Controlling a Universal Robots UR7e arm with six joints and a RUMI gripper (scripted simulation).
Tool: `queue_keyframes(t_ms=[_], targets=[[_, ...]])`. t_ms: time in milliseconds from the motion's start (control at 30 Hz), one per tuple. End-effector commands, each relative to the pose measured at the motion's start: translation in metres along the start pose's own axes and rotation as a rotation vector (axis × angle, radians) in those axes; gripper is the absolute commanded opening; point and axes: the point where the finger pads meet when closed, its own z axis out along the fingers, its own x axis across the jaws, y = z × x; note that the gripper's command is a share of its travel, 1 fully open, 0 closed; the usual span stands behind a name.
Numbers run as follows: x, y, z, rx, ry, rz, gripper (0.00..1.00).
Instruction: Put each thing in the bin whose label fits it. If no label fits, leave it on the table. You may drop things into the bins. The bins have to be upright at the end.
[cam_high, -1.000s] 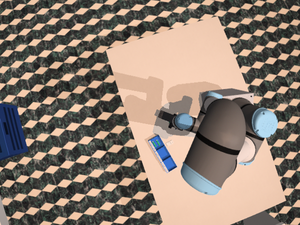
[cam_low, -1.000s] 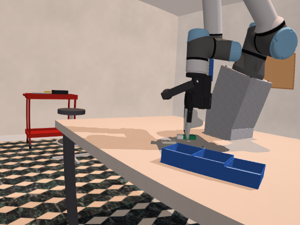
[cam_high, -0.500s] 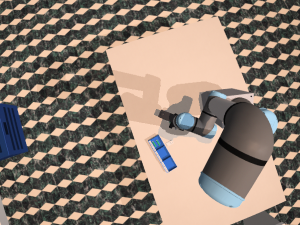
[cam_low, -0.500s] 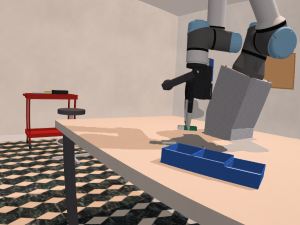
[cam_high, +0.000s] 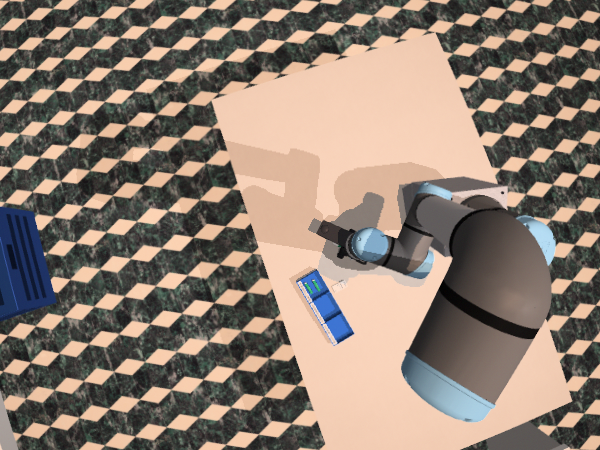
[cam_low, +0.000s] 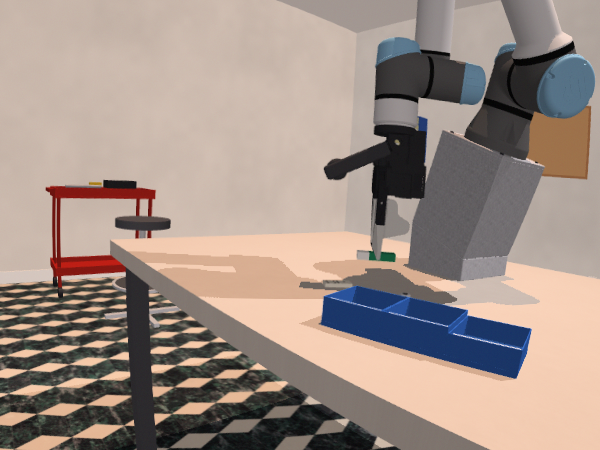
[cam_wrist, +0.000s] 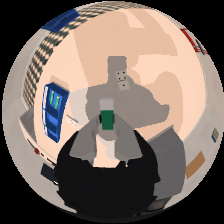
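Observation:
My gripper (cam_low: 376, 250) (cam_wrist: 107, 114) (cam_high: 342, 242) points straight down over the middle of the table and is shut on a small green and white cylinder (cam_low: 385, 256) (cam_wrist: 106, 120), held crosswise at the fingertips just above the table top. A blue bin with three compartments (cam_high: 330, 310) (cam_low: 400, 320) (cam_wrist: 50, 125) lies upright near the table's edge, a short way from the gripper. Its end compartment holds green pieces (cam_high: 312, 286) (cam_wrist: 54, 100). From above the arm's wrist hides the fingers.
A small white piece (cam_high: 340, 286) lies on the table beside the bin. A grey dotted tile (cam_wrist: 120, 75) lies ahead of the gripper in shadow. The arm's grey pedestal (cam_low: 470, 210) (cam_high: 480, 192) stands close behind. A red cart (cam_low: 100, 225) and stool (cam_low: 142, 222) stand off the table.

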Motion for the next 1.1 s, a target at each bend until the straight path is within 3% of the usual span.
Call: queue_keyframes(t_ms=[0, 67, 533, 633, 1067], targets=[[-0.023, 0.005, 0.0, 0.002, 0.003, 0.157, 0.0], [-0.023, 0.005, 0.0, 0.002, 0.003, 0.157, 0.0], [-0.105, 0.024, 0.0, 0.002, 0.001, 0.573, 0.0], [-0.111, 0.026, 0.0, 0.003, 0.003, 0.585, 0.0], [-0.186, 0.044, 0.001, 0.003, 0.003, 0.585, 0.0]])
